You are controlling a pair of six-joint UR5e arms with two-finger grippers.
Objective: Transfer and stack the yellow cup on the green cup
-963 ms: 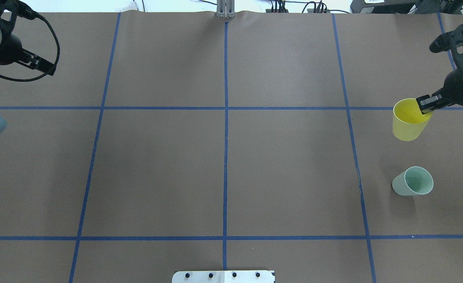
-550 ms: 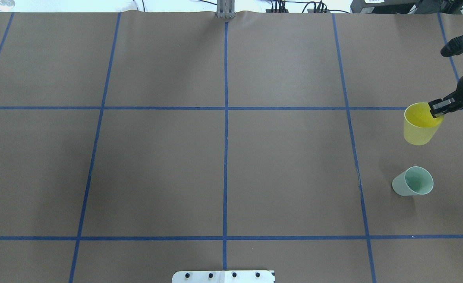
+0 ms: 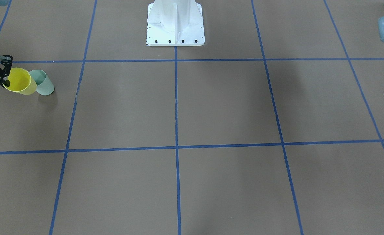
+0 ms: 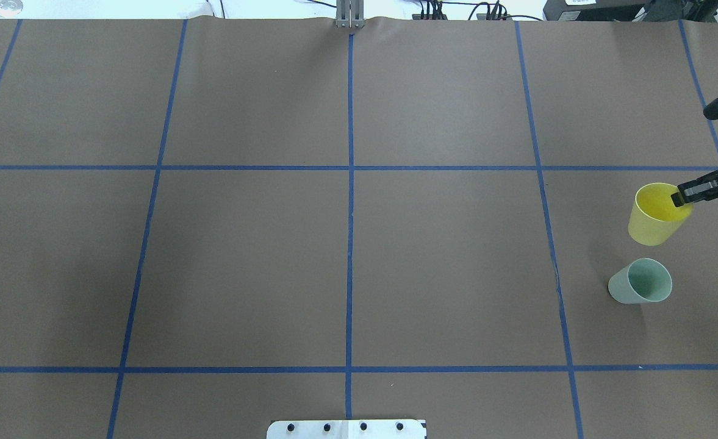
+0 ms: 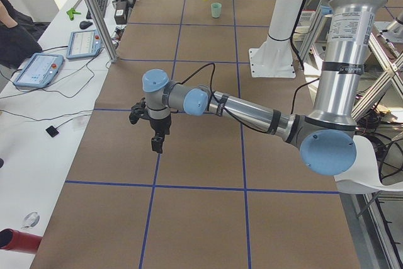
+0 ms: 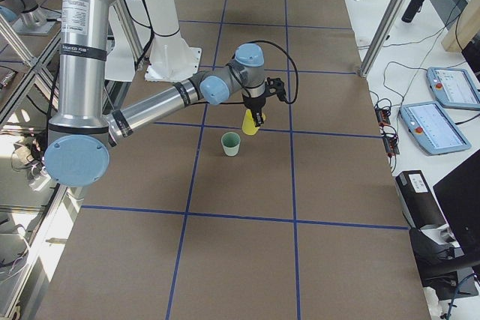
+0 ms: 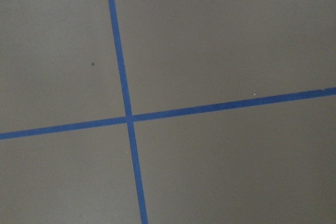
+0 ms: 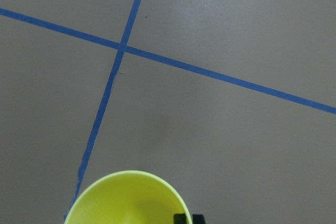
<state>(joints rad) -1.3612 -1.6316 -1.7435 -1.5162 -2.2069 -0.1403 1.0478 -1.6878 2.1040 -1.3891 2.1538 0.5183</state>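
Note:
The yellow cup [image 4: 654,222] hangs upright from my right gripper [image 4: 683,195], which is shut on its rim, one finger inside and one outside. It is lifted above the table, just beyond the green cup [image 4: 639,281], which stands upright on the brown table at the right. In the front-facing view the yellow cup [image 3: 20,83] overlaps the green cup [image 3: 43,83] at the far left. The right wrist view shows the yellow cup's rim [image 8: 126,200]. My left gripper [image 5: 157,140] hovers over bare table far from both cups; I cannot tell if it is open.
The white robot base [image 3: 175,23] stands at the table's middle near edge. Blue tape lines [image 4: 350,183] divide the brown table into squares. Tablets and cables [image 5: 44,67] lie on a side bench beyond the table's far edge.
My right gripper has carried the yellow cup toward the robot and slightly right, closer to the green cup. My left arm has left the overhead view.

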